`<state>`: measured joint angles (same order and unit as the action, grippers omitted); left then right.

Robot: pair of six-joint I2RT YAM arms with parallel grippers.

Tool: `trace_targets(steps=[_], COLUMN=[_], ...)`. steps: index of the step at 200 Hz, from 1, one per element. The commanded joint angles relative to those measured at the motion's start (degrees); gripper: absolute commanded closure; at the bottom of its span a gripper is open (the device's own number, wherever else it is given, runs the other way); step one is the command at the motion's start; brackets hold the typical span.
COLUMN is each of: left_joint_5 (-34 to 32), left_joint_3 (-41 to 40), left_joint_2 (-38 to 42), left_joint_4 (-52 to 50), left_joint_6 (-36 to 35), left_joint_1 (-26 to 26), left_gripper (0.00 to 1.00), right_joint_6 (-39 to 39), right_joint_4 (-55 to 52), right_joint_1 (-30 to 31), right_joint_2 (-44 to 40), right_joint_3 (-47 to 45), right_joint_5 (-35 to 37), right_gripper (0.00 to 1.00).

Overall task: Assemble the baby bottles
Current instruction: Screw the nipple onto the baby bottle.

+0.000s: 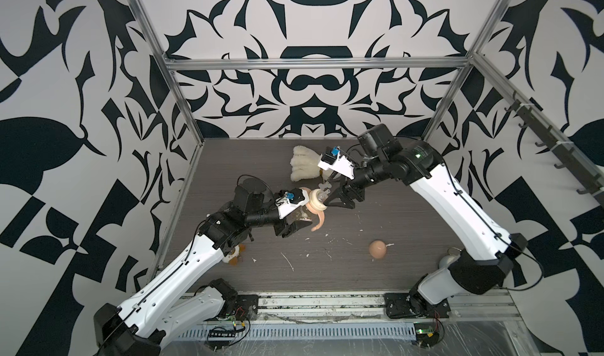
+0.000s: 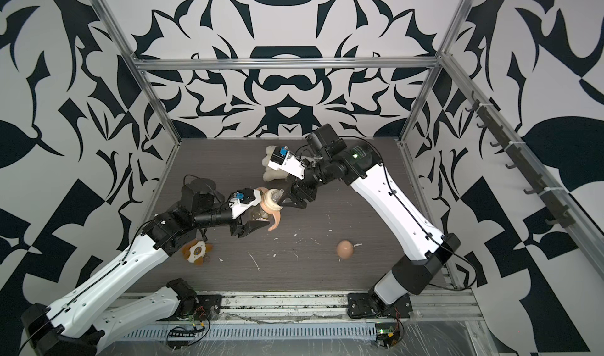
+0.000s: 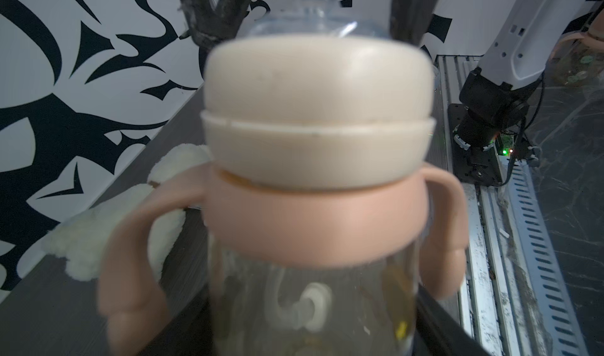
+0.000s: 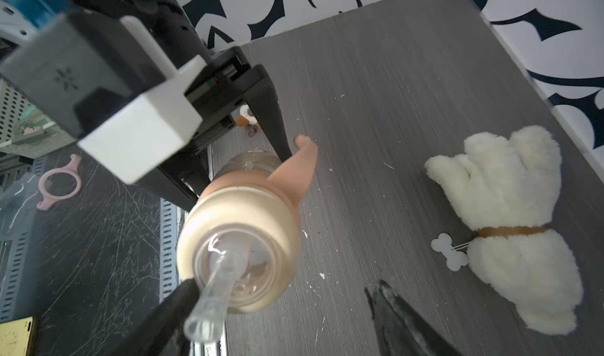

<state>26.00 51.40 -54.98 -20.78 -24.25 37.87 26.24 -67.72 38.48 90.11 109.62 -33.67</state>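
- Orange-white toy (image 2: 196, 251): I see it on the tabletop (image 1: 327, 272) at the left, partly under the left arm, well apart from the task parts.
- Left pincer (image 1: 294, 222): pinching the clear amber-tinted bottle (image 3: 294, 305) by its body. A dark finger (image 3: 457, 321) presses one side of the bottle. The other finger shows at the opposite side in the left wrist view.
- The bottle is left of the tabletop's centre in both top views. It is tilted, with the collar end pointing toward the right pincer.
- Peach-pink handle ring (image 3: 313, 227): around the bottle neck, one handle out to each side.
- Cream collar (image 3: 317, 109): sits on top of the ring. A thin amber gap shows between the two at one side, so I cannot tell whether it is fully seated.
- Clear spout (image 4: 209, 302): sticks out of the collar.
- Right pincer (image 1: 328, 196): spread, straddling the spout. In the right wrist view one fingertip (image 4: 183, 302) is against the collar rim beside the spout, and the other (image 4: 392, 315) stands well apart from it. It grips nothing.
- Cream plush dog (image 1: 304, 165): lies at the back of the tabletop, behind both pincers and partly under the right wrist.
- Peach-pink dome cap (image 1: 377, 249): lies alone on the tabletop toward the front right, well apart from the bottle and not fitted.
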Motion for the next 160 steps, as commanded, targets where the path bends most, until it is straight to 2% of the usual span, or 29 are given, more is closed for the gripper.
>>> trace_targets(steps=[1, 72, 92, 122, 160], left_joint_5=[3.2, 2.9, 2.8, 2.9, 2.5], left_joint_3=[3.0, 3.7, 4.0, 4.3, 4.7], left_joint_2=[0.0, -1.5, -1.9, -2.0, -2.0], left_joint_4=[1.8, 2.1, 2.1, 2.2, 2.1], left_joint_6=[-0.3, -0.3, -0.1, 0.3, 0.5], left_joint_1=[0.2, 0.2, 0.2, 0.2, 0.2], left_gripper=[1.00, 1.00, 1.00, 1.00, 1.00], right_joint_6=[3.5, 3.7, 3.6, 3.2, 1.4], right_joint_4=[-3.1, -5.2, -4.7, -3.2, -3.3], right_joint_1=[1.6, 3.1, 3.5, 4.4, 6.7], right_joint_2=[-0.7, -0.3, 0.3, 0.7, 1.0], right_joint_3=[3.6, 4.2, 3.8, 3.8, 3.3], right_joint_5=[-2.2, -4.1, -3.5, -3.6, 2.5], right_gripper=[0.17, 0.17, 0.25, 0.44, 0.49])
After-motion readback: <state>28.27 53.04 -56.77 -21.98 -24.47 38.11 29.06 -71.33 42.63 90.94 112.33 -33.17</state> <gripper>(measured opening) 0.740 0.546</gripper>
